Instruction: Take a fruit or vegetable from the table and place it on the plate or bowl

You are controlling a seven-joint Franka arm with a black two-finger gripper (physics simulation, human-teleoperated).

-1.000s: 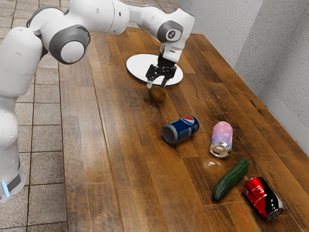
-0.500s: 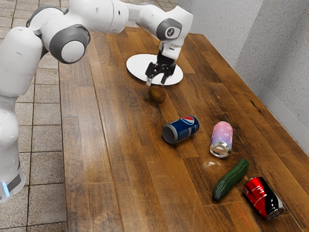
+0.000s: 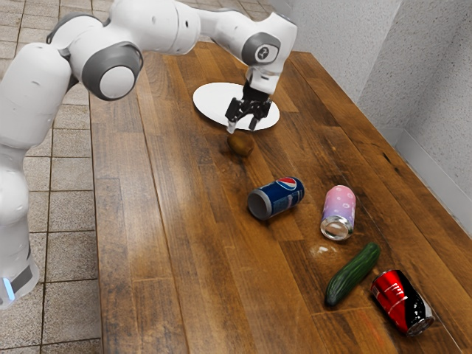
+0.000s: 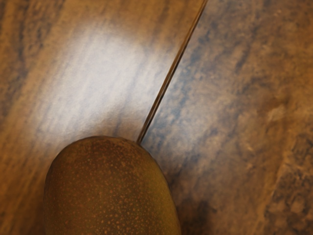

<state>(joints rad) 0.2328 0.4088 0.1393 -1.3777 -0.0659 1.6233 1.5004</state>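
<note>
The fingers (image 3: 231, 125) stand spread apart with nothing between them, tips pointing down at the table (image 3: 184, 251). The gripper (image 3: 242, 127) hangs just above the kiwi (image 3: 240, 143), a brown fruit lying on the wood just beside the near edge of the white plate (image 3: 214, 99); the tips are apart from the fruit's top. The arm (image 3: 155, 26) comes in from the exterior view's upper left, its last links bent downward so the hand hangs roughly vertical over the plate's rim.

In the wrist view the kiwi (image 4: 110, 188) sits large and speckled directly under the hand, resting on the table (image 4: 244, 98) across a dark seam between two boards.

Toward the exterior view's right, well apart from the gripper, a blue soda can (image 3: 276, 198) lies on its side. Beyond it a pink can (image 3: 338, 212) lies tipped over, open end facing the camera. A cucumber (image 3: 353, 273) lies diagonally near the table's corner, and a red can (image 3: 400, 301) lies on its side just beside it. None of these stands between the kiwi and the plate.
</note>
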